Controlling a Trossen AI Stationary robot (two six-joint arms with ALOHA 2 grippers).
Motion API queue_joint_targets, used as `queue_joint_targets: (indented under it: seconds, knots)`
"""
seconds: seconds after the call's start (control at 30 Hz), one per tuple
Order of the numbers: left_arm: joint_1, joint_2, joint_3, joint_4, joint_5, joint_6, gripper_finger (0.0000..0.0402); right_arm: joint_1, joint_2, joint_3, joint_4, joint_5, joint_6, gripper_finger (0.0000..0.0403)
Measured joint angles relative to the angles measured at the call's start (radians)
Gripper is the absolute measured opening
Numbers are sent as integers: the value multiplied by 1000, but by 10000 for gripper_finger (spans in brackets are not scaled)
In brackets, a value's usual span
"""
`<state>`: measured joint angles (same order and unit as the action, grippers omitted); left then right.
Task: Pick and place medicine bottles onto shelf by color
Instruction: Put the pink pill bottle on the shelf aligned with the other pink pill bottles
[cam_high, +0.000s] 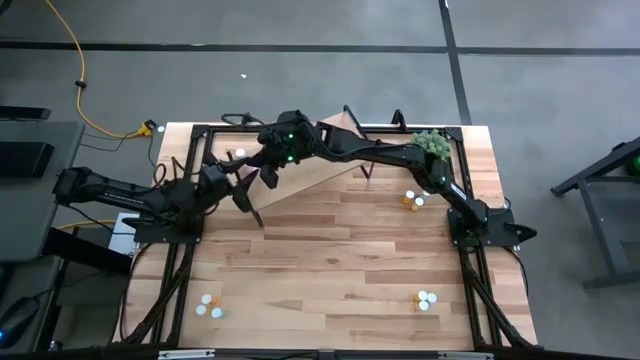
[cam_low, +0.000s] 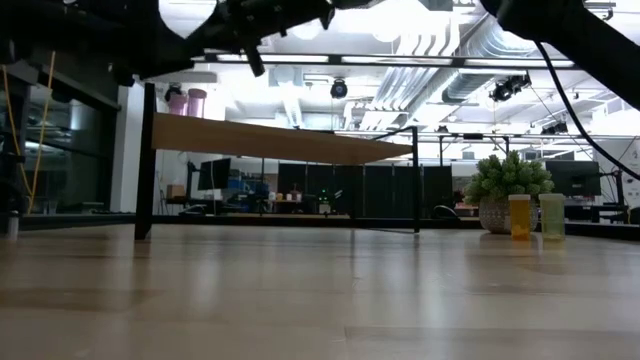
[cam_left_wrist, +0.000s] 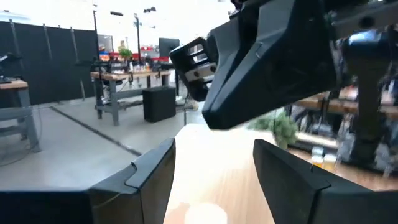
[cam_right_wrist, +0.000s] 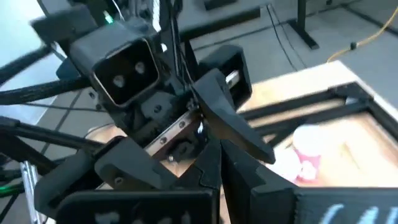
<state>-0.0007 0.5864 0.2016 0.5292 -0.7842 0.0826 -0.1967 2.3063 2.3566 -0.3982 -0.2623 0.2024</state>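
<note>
- The medicine bottles sit in small groups. From above, one white cap shows on the far left end of the shelf (cam_high: 320, 165).
- Low down, two show there as pink bottles (cam_low: 186, 101) standing upright on top of the shelf, above its black leg (cam_low: 147, 160).
- The right wrist view shows one pink bottle (cam_right_wrist: 306, 147) close up, with a white cap. No other view shows it that near.
- An orange bottle (cam_low: 520, 216) and a pale one (cam_low: 552, 215) stand on the worktop (cam_high: 340, 250), just beside the fuzzy green plant (cam_low: 508, 190). From above they are only little dots (cam_high: 411, 199).
- Three more bottles (cam_high: 208, 305) sit near the front left of the worktop, and three (cam_high: 425, 299) near the front right. Only the top view shows these.
- The left pincer (cam_high: 243, 178) is over the left end of the shelf, near the pink bottles. Its two fingers (cam_left_wrist: 152, 177) stand half open with nothing between them.
- The right pincer (cam_high: 268, 175) is just beside it. Its fingers (cam_right_wrist: 214, 168) are pressed together and hold nothing.
- The left arm reaches in from the left side. The right arm stretches a long way from the right side, over the shelf.
- In the left wrist view the right arm's dark body fills the top.
</note>
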Motion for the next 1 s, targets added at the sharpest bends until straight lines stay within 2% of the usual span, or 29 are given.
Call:
queue_joint_targets:
  seconds: [0.23,0.33,0.53,0.7,0.83,0.93,1.0]
  knots:
    - [-16,-12,42,-15,3,0,207,-7,-68,-8,-23,-2,-81,0]
    - [-16,-12,58,-17,15,0,207,-10,-109,-9,-81,-3,-135,0]
    - [-53,-12,150,-47,101,0,207,-11,-196,-9,-295,-2,-258,0]
    - [-129,-11,318,-303,102,-40,206,-11,-248,-9,-525,26,-344,0]
    - [-207,0,479,-654,182,-201,197,-11,-257,-9,-713,27,-401,0]
    - [-270,7,555,-851,251,-333,165,-10,-258,-24,-807,26,-436,0]
    - [-321,3,568,-915,249,-406,124,-7,-261,-65,-808,12,-443,0]
